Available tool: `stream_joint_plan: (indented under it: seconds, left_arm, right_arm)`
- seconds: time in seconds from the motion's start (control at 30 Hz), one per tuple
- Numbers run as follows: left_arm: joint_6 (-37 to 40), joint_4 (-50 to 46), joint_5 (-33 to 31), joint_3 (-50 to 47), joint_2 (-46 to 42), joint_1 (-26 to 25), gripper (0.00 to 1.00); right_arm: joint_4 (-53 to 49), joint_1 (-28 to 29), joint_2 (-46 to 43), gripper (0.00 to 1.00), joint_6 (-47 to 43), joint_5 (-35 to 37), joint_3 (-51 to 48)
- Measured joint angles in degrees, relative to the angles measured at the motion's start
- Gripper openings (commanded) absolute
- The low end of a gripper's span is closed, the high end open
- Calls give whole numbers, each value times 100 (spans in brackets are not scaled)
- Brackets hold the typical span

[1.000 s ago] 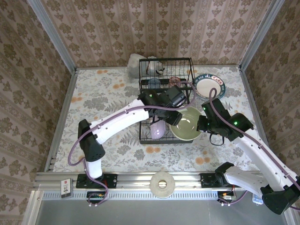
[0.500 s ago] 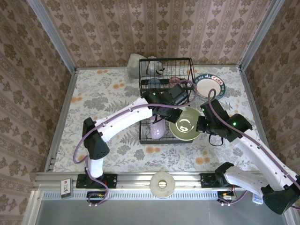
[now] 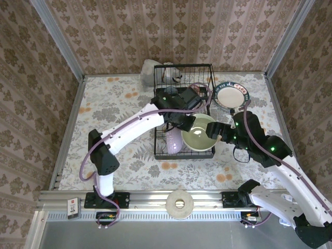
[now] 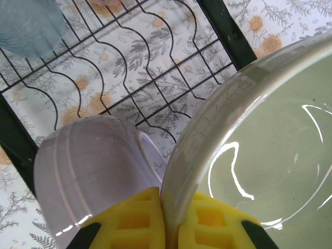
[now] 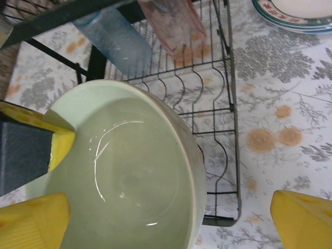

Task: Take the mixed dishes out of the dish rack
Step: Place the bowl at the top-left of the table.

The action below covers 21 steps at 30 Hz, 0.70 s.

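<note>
A lavender bowl (image 3: 174, 141) lies in the near left of the dish rack (image 3: 182, 68). Just right of it, my left jaws are clamped on the rim of the green bowl (image 3: 199, 133), over the rack's near right corner. My right jaws are spread wide on either side of that bowl's right rim. A patterned plate (image 3: 232, 95) sits on the table (image 3: 114, 109), far right.

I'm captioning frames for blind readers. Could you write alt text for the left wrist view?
The left hand pinches the rim of a pale green bowl between yellow fingers, over the black wire dish rack. A lavender bowl lies in the rack beside it, a grey-blue tumbler at top left.
</note>
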Motion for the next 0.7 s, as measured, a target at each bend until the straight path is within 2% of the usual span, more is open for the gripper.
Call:
stream_joint_plan:
  seconds: [0.17,0.37,0.47,0.6,0.7]
  left_arm:
    - [2,-22,4,-13,-597,271,0]
    - [15,-79,57,-621,-2024,802,0]
    - [24,-444,79,-929,-2828,1478,0]
    - [79,-896,-66,-1349,-3794,2625,0]
    - [205,-1137,216,-1762,-4221,3497,0]
  right_arm:
    - [341,0,-341,100,-9,-105,-168]
    - [1224,116,-579,100,-22,-415,-317]
    - [1292,20,-820,100,-70,-317,-647]
    - [1582,20,-944,100,-162,-369,-1088]
    - [1825,2,-922,100,-173,-380,-1281]
